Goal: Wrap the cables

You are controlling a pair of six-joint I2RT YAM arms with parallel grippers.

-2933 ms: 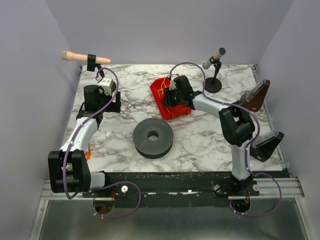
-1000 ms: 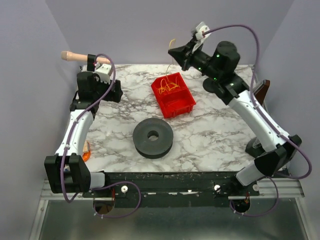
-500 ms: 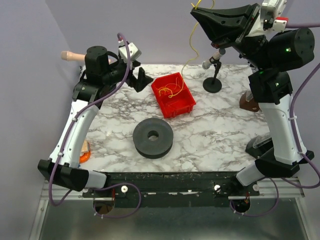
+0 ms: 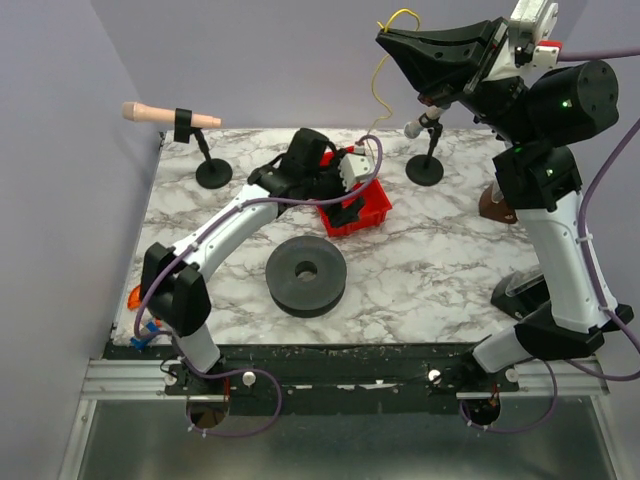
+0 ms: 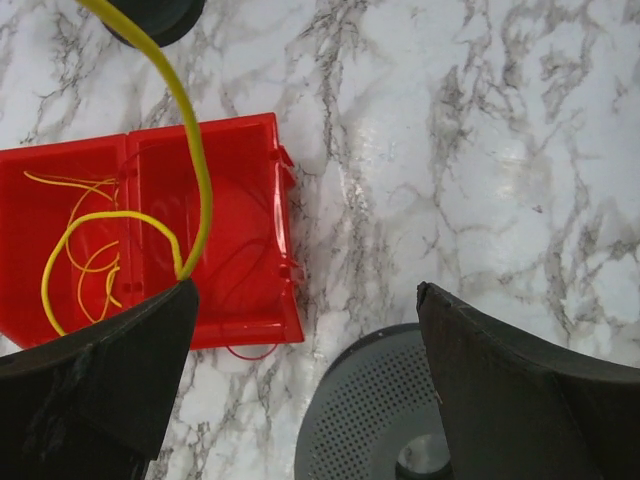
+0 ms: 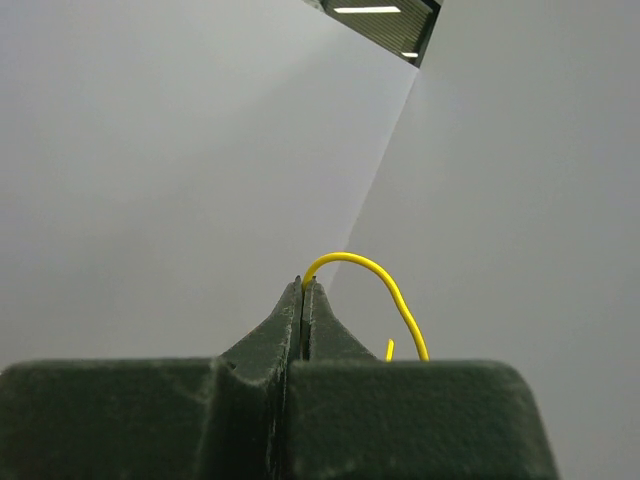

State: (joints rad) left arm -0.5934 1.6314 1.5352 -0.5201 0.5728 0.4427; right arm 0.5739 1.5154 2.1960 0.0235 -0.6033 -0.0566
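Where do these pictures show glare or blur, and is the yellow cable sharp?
Top view: even, soft light, all sharp. Left wrist view: pale glare on the table; the open left gripper is dark and soft. Right wrist view: the cable is sharp, the shut right gripper holding it looks slightly soft.

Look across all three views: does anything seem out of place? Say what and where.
One yellow cable rises out of the red bin, pinched high in the air by the shut right gripper, while other cables lie coiled inside. The open left gripper hovers over the bin.
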